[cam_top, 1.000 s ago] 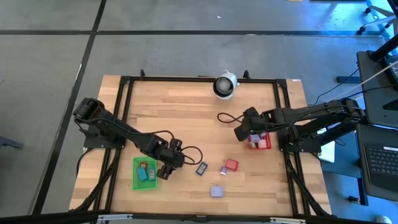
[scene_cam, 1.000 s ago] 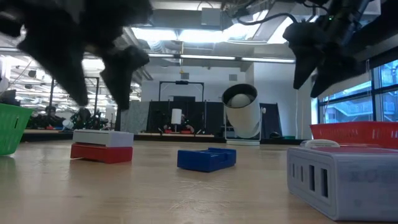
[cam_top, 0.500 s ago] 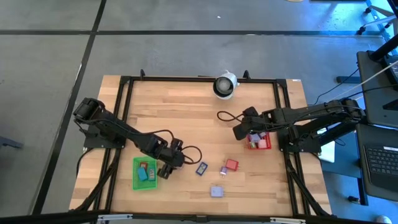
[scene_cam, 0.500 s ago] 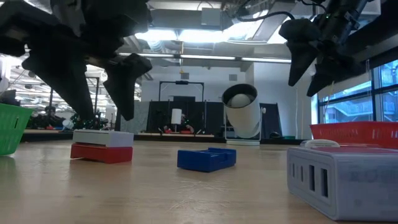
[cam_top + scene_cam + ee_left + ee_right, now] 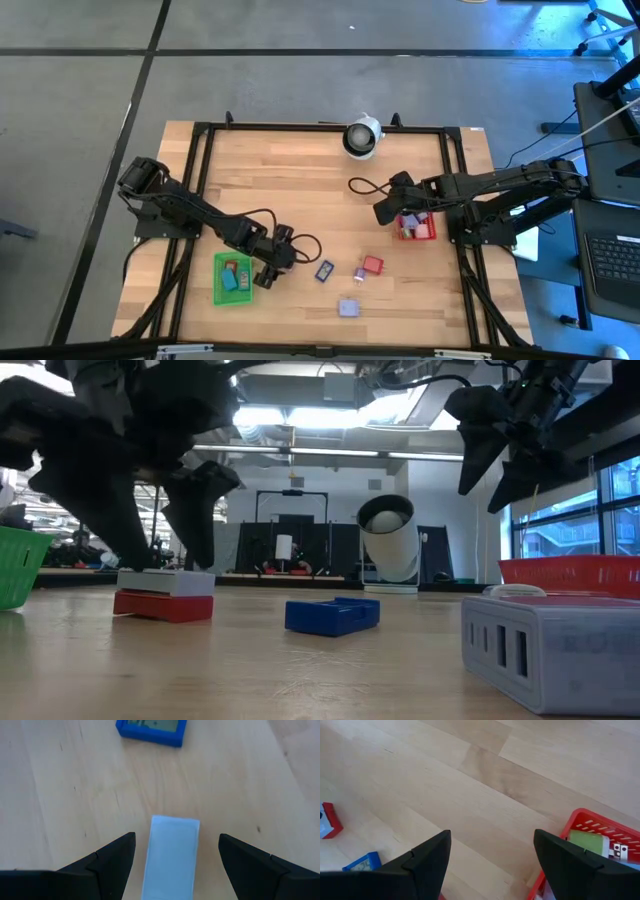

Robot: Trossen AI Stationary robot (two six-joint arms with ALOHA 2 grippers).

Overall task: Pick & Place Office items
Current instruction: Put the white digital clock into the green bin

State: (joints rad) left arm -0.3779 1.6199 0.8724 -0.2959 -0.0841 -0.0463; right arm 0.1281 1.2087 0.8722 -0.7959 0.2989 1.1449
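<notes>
My left gripper is open and low over a white-topped red item, just right of the green bin. In the left wrist view its fingers stand on either side of that pale block with a gap on each side. A blue item lies flat on the wood beyond it. A red item, a tiny lavender piece and a lavender block also rest on the table. My right gripper hangs open and empty, high beside the red bin.
The green bin holds a red and a teal piece. The red bin holds a light green piece among others. A round white-and-black device stands at the far edge. A black cable loops by the right arm.
My left gripper has come down toward the white-topped red item and tipped a little steeper, staying open; its fingertips now reach the level of the item's top on both sides. The items have not moved.
</notes>
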